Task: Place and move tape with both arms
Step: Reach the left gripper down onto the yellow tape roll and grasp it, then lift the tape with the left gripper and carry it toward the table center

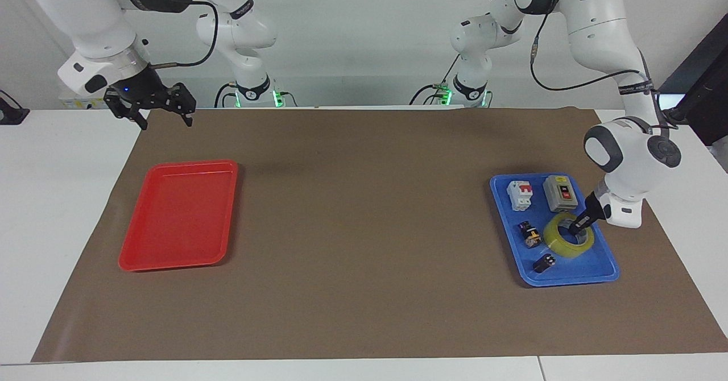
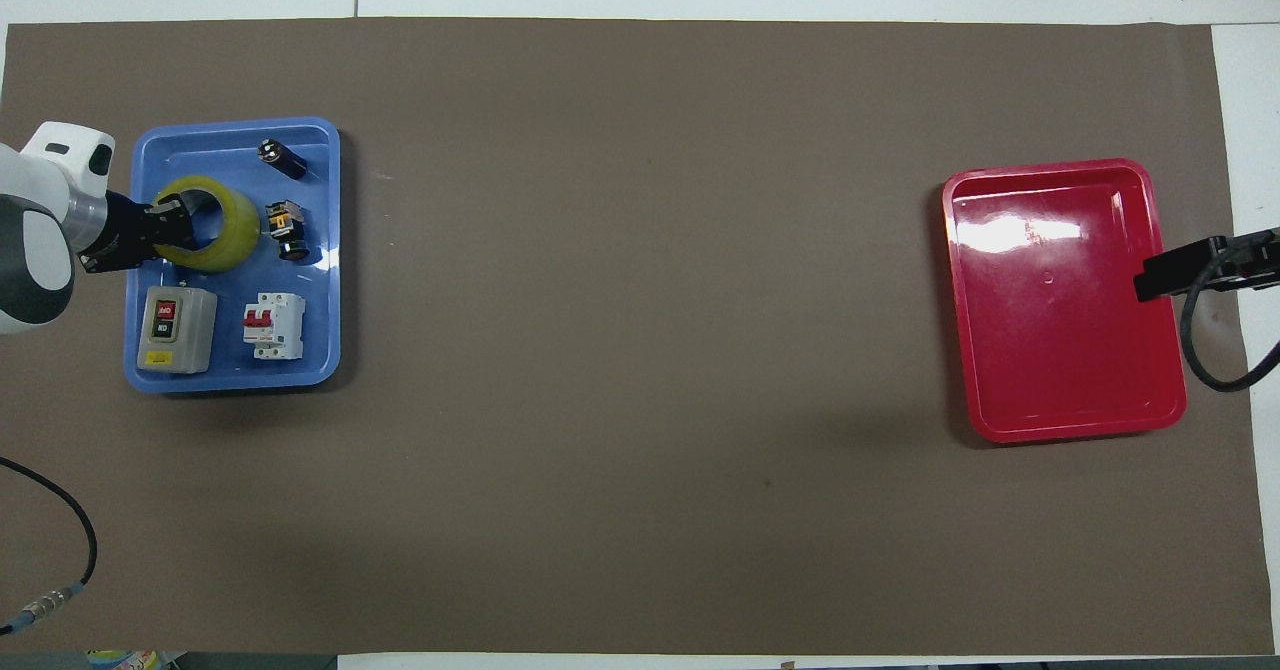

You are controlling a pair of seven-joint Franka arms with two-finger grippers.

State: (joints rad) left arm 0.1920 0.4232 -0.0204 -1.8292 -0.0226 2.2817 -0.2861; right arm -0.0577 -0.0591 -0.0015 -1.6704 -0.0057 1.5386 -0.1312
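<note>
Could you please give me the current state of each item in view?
Tape: tilted in the blue tray, gripped at its rim.
Left gripper: shut on the tape.
Right gripper: open, waiting above the table.
Red tray: empty.
</note>
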